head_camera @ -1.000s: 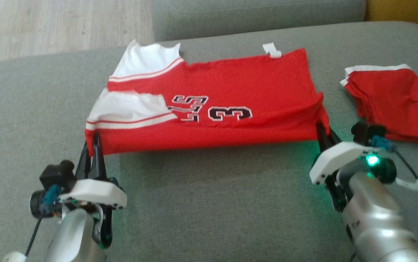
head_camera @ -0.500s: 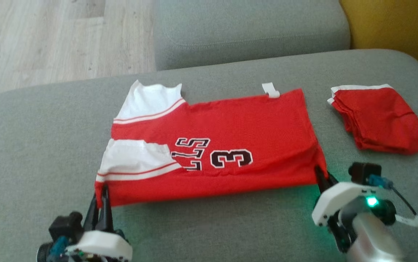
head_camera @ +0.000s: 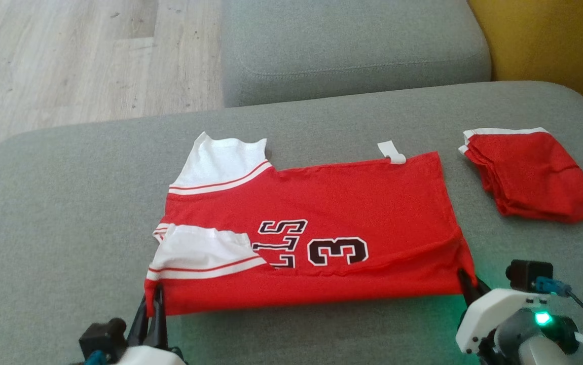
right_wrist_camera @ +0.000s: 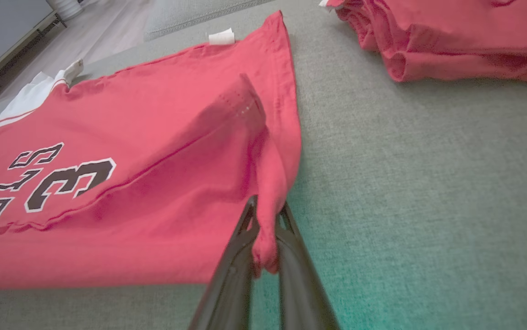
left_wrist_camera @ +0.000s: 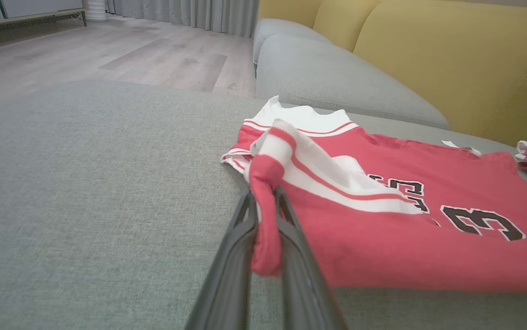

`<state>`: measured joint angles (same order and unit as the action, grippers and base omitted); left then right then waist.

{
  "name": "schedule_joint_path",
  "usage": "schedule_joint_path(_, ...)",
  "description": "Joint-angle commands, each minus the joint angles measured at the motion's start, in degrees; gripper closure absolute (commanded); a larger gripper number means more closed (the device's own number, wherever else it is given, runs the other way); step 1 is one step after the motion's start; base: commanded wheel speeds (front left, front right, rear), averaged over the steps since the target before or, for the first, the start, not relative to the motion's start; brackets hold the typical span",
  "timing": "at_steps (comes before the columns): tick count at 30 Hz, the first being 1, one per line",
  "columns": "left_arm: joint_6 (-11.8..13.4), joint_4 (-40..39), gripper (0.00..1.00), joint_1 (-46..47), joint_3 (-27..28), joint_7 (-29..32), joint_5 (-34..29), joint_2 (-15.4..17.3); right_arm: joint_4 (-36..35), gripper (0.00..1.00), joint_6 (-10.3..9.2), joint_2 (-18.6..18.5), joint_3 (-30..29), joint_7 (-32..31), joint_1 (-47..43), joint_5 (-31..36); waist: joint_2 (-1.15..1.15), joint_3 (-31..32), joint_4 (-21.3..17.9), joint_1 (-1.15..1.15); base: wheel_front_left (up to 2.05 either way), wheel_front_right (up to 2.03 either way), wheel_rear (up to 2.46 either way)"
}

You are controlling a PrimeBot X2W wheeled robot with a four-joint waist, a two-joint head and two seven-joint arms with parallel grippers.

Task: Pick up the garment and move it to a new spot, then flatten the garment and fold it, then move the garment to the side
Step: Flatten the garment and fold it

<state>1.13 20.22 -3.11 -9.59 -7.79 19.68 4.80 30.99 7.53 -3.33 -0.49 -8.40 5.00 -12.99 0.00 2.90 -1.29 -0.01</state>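
Fold under way on red-and-white fabric jersey (head_camera: 317, 218), spread mid-cushion on wide grey upholstered cushion (head_camera: 68, 203). Clamped tight at near corners between fingers of left gripper (head_camera: 153, 299) and right gripper (head_camera: 468, 282). Advised: carry both corners level toward cushion's near side, clear of folded red cloth pile (head_camera: 530, 177) at cushion's right.

Corner of red jersey (right_wrist_camera: 121, 183) between fingers (right_wrist_camera: 232, 271)
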Motion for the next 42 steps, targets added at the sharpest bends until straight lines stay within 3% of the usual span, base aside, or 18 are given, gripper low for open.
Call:
schedule_joint_path(1,0.42,-1.1,1.0,1.66,1.43,-0.01,-0.02,0.77,-3.47,1.0,-0.04,-0.03,0.48,-0.8,0.58,0.68,0.0,-0.23,-0.08,0.01,0.0,0.0,0.0)
schedule_joint_path(2,0.39,-0.67,0.95,1.72,1.29,0.23,0.01,0.79,-4.33,1.0,-0.04,0.06,0.18,-1.3,0.15,0.93,0.0,-0.33,-0.11,0.01,0.0,0.0,0.0)
schedule_joint_path(3,0.57,-0.32,0.51,1.78,1.25,0.56,0.07,0.76,-5.24,0.62,-0.04,0.13,-0.09,-1.54,-0.18,1.36,0.0,-0.48,-0.19,0.01,0.0,0.0,0.0)
schedule_joint_path(4,0.73,-0.15,0.0,1.9,1.24,0.65,0.1,0.74,-6.12,0.0,-0.04,0.2,-0.38,-1.62,-0.48,1.75,0.0,-0.63,-0.26,0.01,0.0,0.0,0.0)
schedule_joint_path(12,1.44,-1.37,0.0,4.84,2.36,-1.61,0.48,1.12,-13.18,0.0,-0.04,0.42,-0.33,0.08,0.19,2.79,0.0,-2.23,-1.16,0.01,0.0,0.0,0.0)
schedule_joint_path(20,-0.37,-6.06,0.0,14.36,2.13,-2.76,-0.72,3.83,-20.58,0.0,-0.04,0.44,-1.74,1.47,5.07,3.12,0.0,-6.74,-2.94,0.01,0.0,0.0,0.0)
schedule_joint_path(26,-3.0,-5.54,0.0,27.77,1.37,2.04,-2.09,8.0,-23.37,0.0,-0.04,0.45,-2.81,1.66,11.68,4.26,0.0,-12.7,-5.22,0.01,0.0,0.0,0.0)
schedule_joint_path(34,-7.61,7.14,0.0,46.85,-1.71,13.94,-2.4,15.62,-24.17,0.0,-0.04,0.45,-1.95,3.01,20.29,4.91,0.0,-20.29,-9.32,0.01,0.0,0.0,0.0)
schedule_joint_path(42,-8.58,17.96,0.0,59.27,-9.43,23.85,3.65,20.65,-23.53,0.0,-0.04,0.45,-0.42,5.12,23.14,3.06,0.0,-25.97,-11.69,0.01,0.0,0.0,0.0)
